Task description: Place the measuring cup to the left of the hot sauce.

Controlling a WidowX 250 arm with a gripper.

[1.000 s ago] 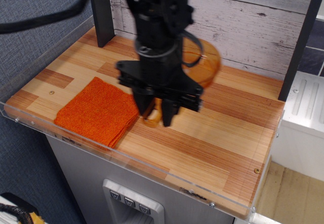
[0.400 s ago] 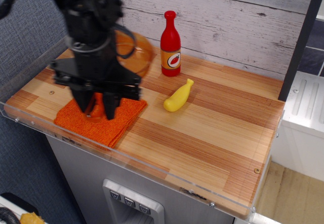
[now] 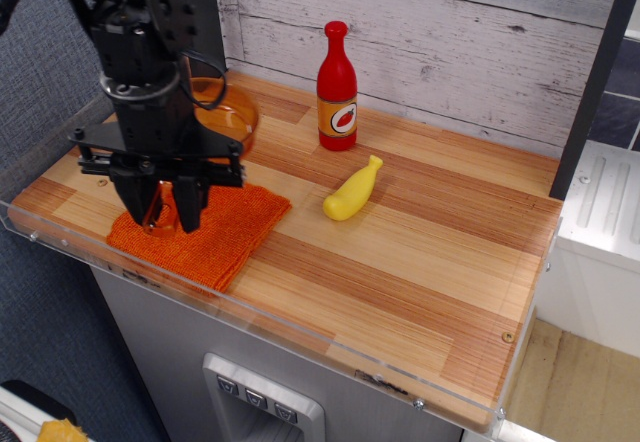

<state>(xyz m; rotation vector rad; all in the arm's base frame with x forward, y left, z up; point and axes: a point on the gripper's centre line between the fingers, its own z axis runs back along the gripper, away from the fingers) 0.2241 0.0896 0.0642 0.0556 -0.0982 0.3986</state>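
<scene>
Nearest the front edge, over the folded orange cloth [image 3: 200, 232], I have the gripper [image 3: 162, 217] pointing down, its two fingers clenched on the slotted handle of the measuring cup [image 3: 222, 114]; the cup's own amber bowl shows behind the arm, above the left rear of the wooden table [image 3: 400, 272]. To finish this step well, I judge that I should lower the cup level until its base rests flat on bare wood rather than on the cloth's edge, keep the bowl well clear of the bottle, and let go only once it sits steady. Mid-table, a yellow banana-shaped toy [image 3: 352, 191] lies tilted, well apart from the cup. Farther back, the hot sauce [image 3: 337, 87] stands upright near the wall; the cup is already to its left, with open wood between them. The table is striped wood with a clear plastic rim [image 3: 260, 312], backed by whitewashed planks [image 3: 450, 42], with a grey cabinet [image 3: 250, 392] below.
</scene>
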